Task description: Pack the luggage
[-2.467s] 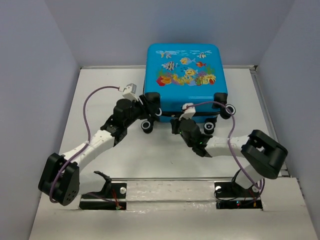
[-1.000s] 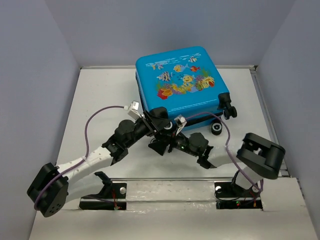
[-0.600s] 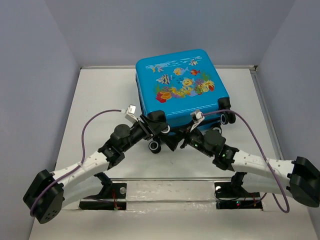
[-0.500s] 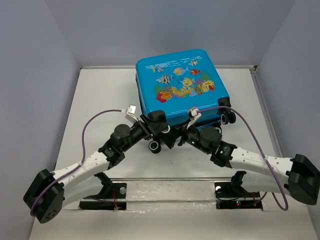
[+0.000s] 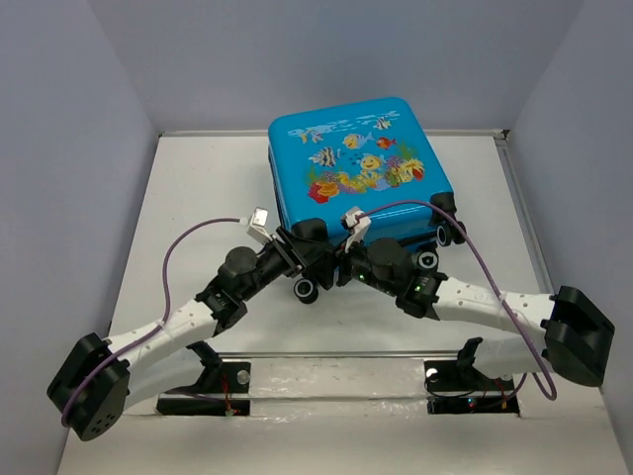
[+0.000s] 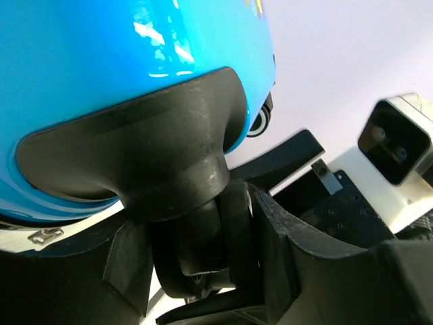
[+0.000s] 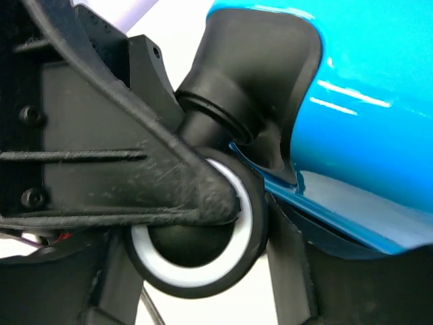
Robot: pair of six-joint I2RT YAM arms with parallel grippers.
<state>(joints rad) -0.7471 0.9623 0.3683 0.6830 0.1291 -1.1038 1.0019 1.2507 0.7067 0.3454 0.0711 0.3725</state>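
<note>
The luggage (image 5: 356,163), a bright-blue hard-shell case with a fish print, lies lid up and skewed at the far middle of the table. My left gripper (image 5: 315,255) is at its near-left corner, shut on a black caster wheel (image 6: 203,237) that sits edge-on between the fingers (image 6: 284,250) of the left gripper (image 6: 203,267). My right gripper (image 5: 341,269) has come in right beside it. In the right wrist view the same white-ringed wheel (image 7: 193,250) fills the right gripper (image 7: 199,271), both fingers against its tread, with a left finger (image 7: 135,176) lying across it.
Another caster wheel (image 5: 305,290) hangs free just below the held corner, and two more (image 5: 440,247) stick out at the case's near-right corner. Grey walls enclose the table (image 5: 198,198) on three sides. Purple cables (image 5: 173,252) loop above both arms.
The luggage turned and shifted left early on, then stayed still. The right arm swung left to the left gripper's wheel, and its jaws opened, then closed around it. The left arm kept its grip.
</note>
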